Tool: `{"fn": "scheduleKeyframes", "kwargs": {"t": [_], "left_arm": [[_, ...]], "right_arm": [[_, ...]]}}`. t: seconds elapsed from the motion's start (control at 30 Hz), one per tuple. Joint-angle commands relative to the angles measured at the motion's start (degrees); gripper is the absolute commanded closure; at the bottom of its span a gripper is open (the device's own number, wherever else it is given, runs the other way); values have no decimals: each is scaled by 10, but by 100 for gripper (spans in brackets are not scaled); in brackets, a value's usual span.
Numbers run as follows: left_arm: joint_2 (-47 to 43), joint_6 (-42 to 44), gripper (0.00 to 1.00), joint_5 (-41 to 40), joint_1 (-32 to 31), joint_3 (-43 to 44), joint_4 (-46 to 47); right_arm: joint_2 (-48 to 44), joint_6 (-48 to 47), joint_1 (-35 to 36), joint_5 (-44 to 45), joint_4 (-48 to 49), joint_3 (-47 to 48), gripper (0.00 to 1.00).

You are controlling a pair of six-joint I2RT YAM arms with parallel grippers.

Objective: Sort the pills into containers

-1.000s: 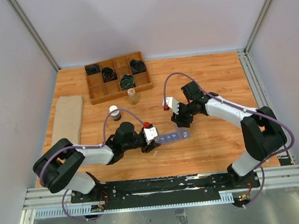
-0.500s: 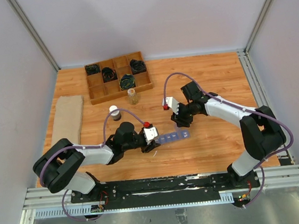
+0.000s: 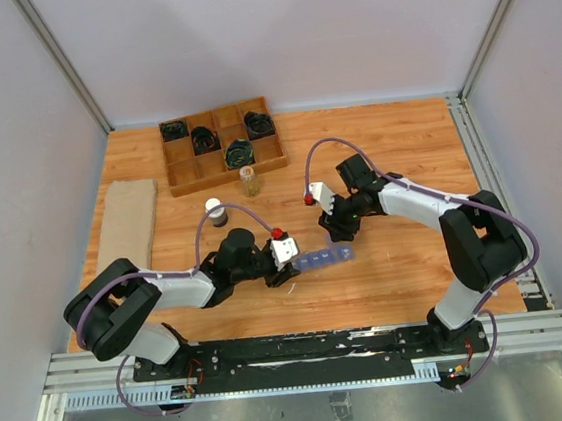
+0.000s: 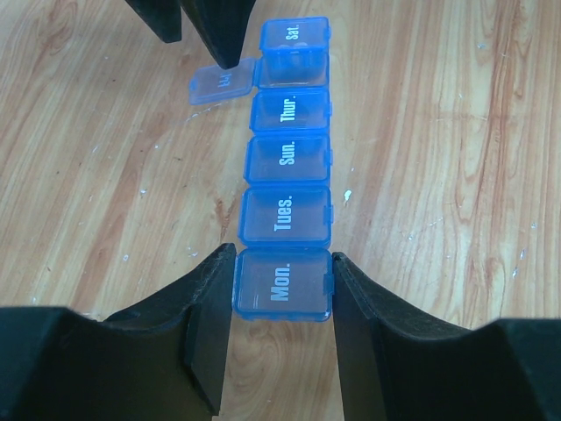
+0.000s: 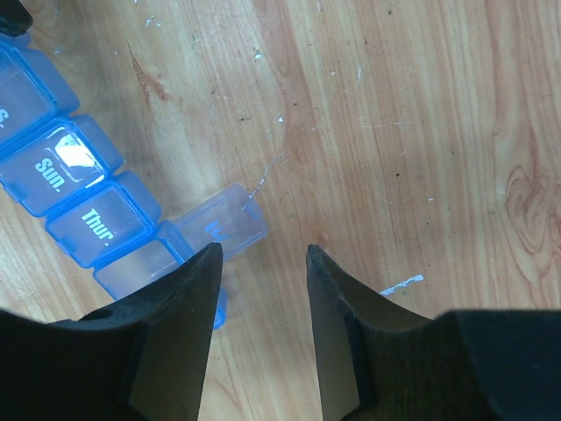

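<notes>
Blue organizer (image 3: 324,257) lay flat on the wood table (image 3: 394,138), mid-front, between the two arms. Left gripper (image 4: 282,263) was clamped across its "Mon." end, one finger against each side wall. Cells ran Mon., Tues., Sun., Thur., then one with its lid (image 5: 221,221) flipped out sideways onto the table, then Sat. Couldn't tell what was in the open cell. Right gripper (image 5: 261,254) sat low just beside that lid, jaws apart, nothing between them; contact with the lid unclear. Pills (image 3: 249,185) were in the clear vial (image 3: 248,177), upright, well back from the organizer, just in front of the wooden tray (image 3: 183,173). Brown bottle (image 3: 216,213) stood near the vial's left.
</notes>
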Motion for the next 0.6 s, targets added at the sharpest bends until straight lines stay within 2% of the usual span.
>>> {"fn": "scheduleKeyframes", "kwargs": {"t": [0.0, 0.3, 0.57], "left_arm": [[2, 7, 98, -10, -4, 18, 11], [21, 9, 97, -34, -4, 38, -12], [31, 7, 90, -53, -4, 48, -19]], "right_arm": [[-2, 24, 7, -6, -5, 19, 55], [-29, 34, -9, -40, -3, 15, 54], [-81, 24, -29, -109, -15, 13, 51]]}}
